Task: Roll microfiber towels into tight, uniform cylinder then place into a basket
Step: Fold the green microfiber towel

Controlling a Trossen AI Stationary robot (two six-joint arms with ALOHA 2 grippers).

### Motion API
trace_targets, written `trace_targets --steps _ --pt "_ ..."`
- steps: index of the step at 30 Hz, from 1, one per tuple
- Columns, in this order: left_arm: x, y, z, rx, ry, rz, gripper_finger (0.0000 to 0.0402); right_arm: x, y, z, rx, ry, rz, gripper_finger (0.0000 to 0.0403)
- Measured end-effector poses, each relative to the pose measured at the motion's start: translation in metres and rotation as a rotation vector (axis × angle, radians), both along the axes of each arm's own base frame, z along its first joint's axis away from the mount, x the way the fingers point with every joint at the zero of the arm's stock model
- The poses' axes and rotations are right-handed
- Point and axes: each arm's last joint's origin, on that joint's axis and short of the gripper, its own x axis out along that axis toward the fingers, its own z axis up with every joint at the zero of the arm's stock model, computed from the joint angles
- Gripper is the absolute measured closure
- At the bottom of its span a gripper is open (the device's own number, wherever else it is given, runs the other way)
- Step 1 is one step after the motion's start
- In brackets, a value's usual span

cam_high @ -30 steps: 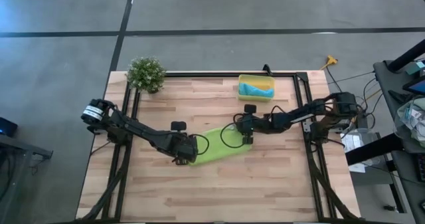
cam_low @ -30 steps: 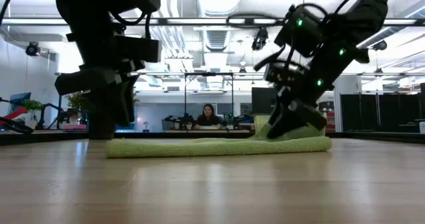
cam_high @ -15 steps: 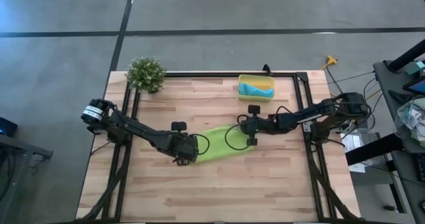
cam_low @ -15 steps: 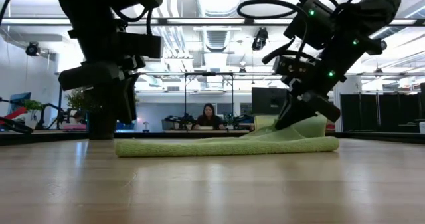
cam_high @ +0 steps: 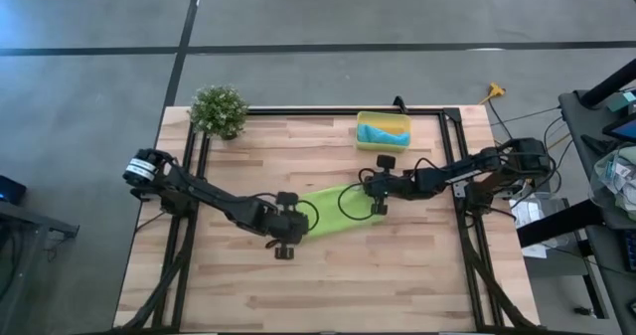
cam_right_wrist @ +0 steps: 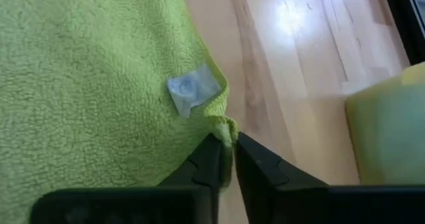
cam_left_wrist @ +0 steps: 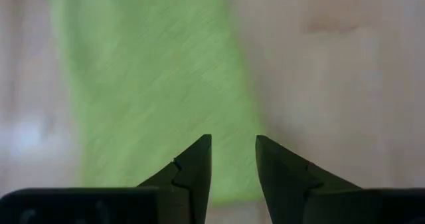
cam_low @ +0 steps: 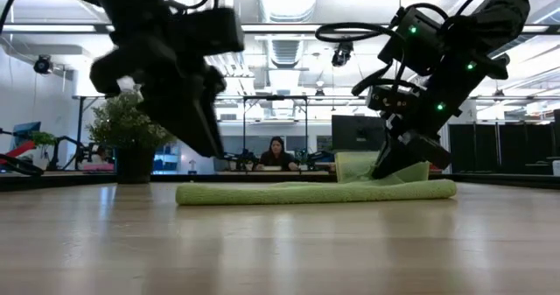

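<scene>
Right hand (cam_right_wrist: 226, 146) pinches the green towel (cam_right_wrist: 86, 84) corner (white tag (cam_right_wrist: 192, 89) only here); left hand (cam_left_wrist: 234, 159) gapes.

2 dark arms, looped black cables, green LEDs on right arm (cam_low: 442, 50).

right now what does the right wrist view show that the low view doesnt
Only the right wrist view shows the white tag on the green towel, and the right gripper shut on that towel's corner, with a bit of the yellow basket. Only the low view shows the left gripper raised off the table, the potted plant and a person far behind. Both show the green towel and the wooden table.
</scene>
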Motion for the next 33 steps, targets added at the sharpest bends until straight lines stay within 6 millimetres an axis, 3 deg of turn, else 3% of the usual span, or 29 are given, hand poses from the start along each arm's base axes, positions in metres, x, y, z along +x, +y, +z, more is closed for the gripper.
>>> trace_targets --steps 6,12,18,23,28,33 --pt "0.008 -0.002 -0.008 -0.002 -0.019 -0.048 0.0299 0.0 0.0 0.0 0.007 -0.003 -0.007 0.0308" --pt "0.011 -0.004 -0.03 0.013 0.049 -0.048 0.0299 -0.001 0.0 0.0 -0.015 -0.002 -0.021 0.0265" --pt "0.015 -0.005 -0.046 -0.024 0.09 -0.017 0.0299 -0.004 -0.001 0.01 -0.066 -0.027 -0.052 0.0253" --pt "0.014 -0.007 -0.043 -0.071 0.085 0.016 0.0299 -0.012 -0.001 0.023 -0.048 -0.047 -0.091 0.0253" --pt "0.016 -0.01 -0.035 -0.147 0.054 0.034 0.0299 -0.009 0.017 0.04 0.219 -0.173 0.151 0.0253" --pt "0.027 -0.016 -0.031 -0.279 -0.035 -0.025 0.0299 -0.002 0.058 0.053 0.33 -0.334 0.485 0.0261"
